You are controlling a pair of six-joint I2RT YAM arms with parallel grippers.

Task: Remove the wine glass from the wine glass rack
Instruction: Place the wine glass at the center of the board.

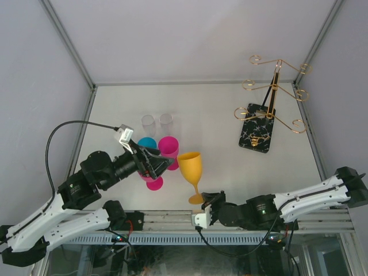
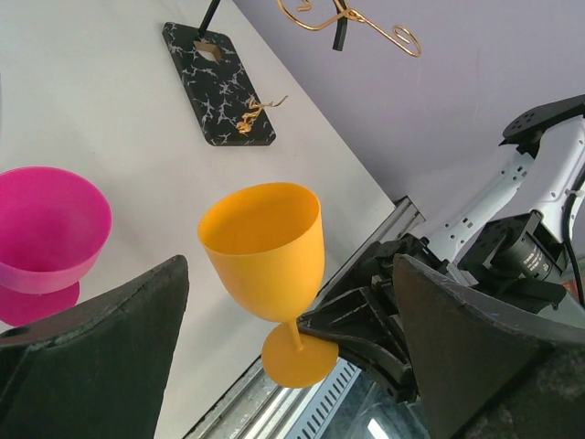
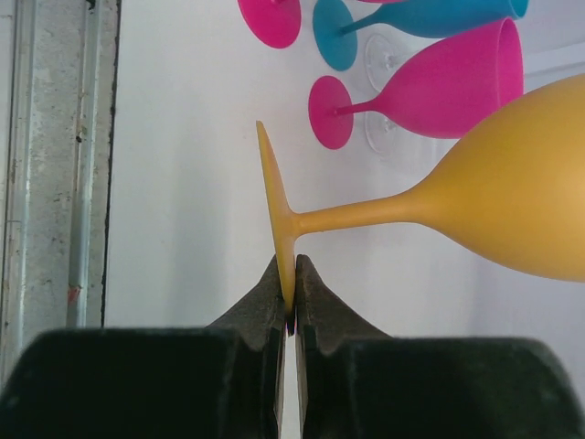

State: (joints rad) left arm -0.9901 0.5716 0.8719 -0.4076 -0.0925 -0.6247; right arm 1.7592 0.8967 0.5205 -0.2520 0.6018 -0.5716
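Wine glass off wine glass rack, right claw clamped on foot; left claw apart. We judge handover step; next: left claw grips bowl, right releases.

No text, label, brand, number or sign could be read in any view. The orange wine glass was seen to be plain, and the marks on the black base of the wine glass rack were made out as white marbling, not lettering.
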